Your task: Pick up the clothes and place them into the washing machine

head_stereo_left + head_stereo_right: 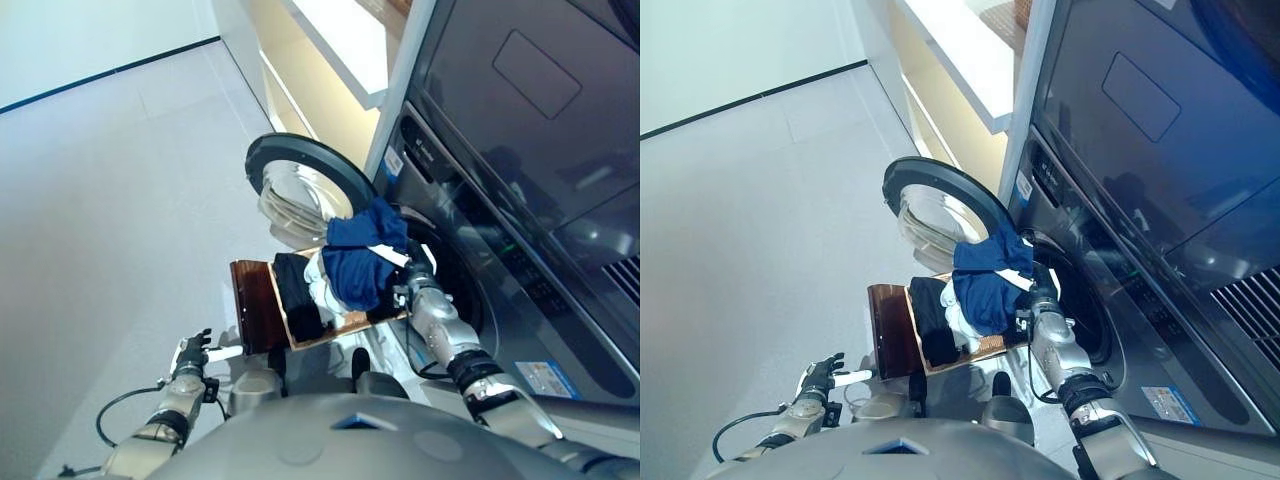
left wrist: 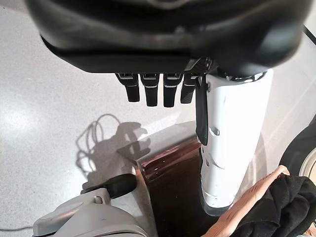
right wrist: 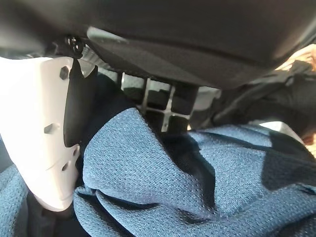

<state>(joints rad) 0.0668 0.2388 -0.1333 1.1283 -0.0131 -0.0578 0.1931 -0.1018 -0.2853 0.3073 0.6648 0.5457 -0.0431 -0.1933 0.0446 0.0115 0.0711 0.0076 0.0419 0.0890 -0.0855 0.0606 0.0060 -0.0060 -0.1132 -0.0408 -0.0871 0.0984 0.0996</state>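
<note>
Past my right hand's [image 3: 170, 106] fingers the blue cloth [image 3: 197, 177] covers nearly everything, so I can't tell whether they close on it. The drum [image 1: 455, 285] beyond them is mostly hidden. Black cloth [image 2: 281, 207] is cut off beside my left thumb.

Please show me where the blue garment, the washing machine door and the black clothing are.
blue garment [image 1: 358, 262], left eye view, middle of the hanging cloth.
washing machine door [image 1: 300, 148], left eye view, dark upper rim of the open door.
black clothing [image 1: 296, 296], left eye view, middle of the pile.
</note>
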